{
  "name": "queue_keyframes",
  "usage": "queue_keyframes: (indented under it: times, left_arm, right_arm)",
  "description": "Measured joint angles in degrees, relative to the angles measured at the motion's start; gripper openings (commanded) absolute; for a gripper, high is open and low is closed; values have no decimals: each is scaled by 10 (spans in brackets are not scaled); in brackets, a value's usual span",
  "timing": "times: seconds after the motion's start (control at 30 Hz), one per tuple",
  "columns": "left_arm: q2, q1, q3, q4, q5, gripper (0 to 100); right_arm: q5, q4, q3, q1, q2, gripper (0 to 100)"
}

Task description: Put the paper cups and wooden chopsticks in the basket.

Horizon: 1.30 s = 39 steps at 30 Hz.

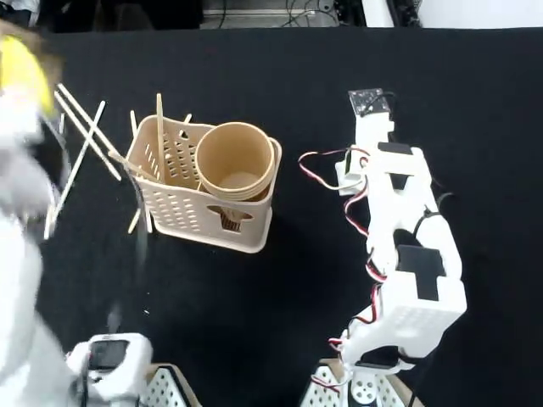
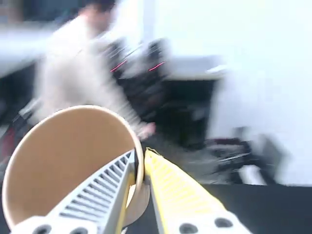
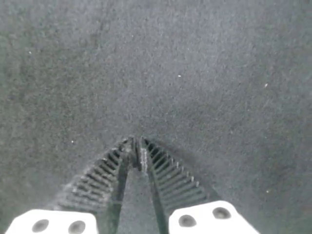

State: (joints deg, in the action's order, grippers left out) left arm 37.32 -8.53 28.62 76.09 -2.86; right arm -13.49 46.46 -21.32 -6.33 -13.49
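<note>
Lying beside basket (image 1: 195,212) w/ stacked cups (image 1: 235,161): loose chopsticks (image 1: 85,129), poss. four.

Basket (image 1: 204,222): one. Paper cups (image 1: 235,161): one stack inside the basket, number in the stack indeterminate; one separate paper cup (image 2: 63,165). Wooden chopsticks (image 1: 87,129): at least four left of the basket; several more in the basket, count indeterminate.
</note>
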Motion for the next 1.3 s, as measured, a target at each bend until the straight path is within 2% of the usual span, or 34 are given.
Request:
queue_keyframes:
  times: [0.13, 0.27, 0.5, 0.7, 0.93, 1.13, 1.2, 1.3]
  left_arm:
    - [4, 152, -7, 33, -40, 28]
    - [-18, 265, -17, 56, -67, 28]
    - [-122, 353, -43, 57, -84, 28]
    - [-134, 392, -62, 57, -85, 28]
    - [-134, 393, -120, 57, -86, 28]
    - [-135, 393, -121, 96, -85, 38]
    - [-139, 393, -121, 98, -85, 117]
    - [-140, 379, -121, 98, -84, 305]
  right_arm:
    - [0, 0, 0, 0, 0, 12]
    - [0, 0, 0, 0, 0, 12]
    - [0, 0, 0, 0, 0, 12]
    - [0, 0, 0, 0, 0, 12]
    - [0, 0, 0, 0, 0, 12]
    - [0, 0, 0, 0, 0, 12]
    - [0, 0, 0, 0, 0, 12]
    - [0, 0, 0, 0, 0, 12]
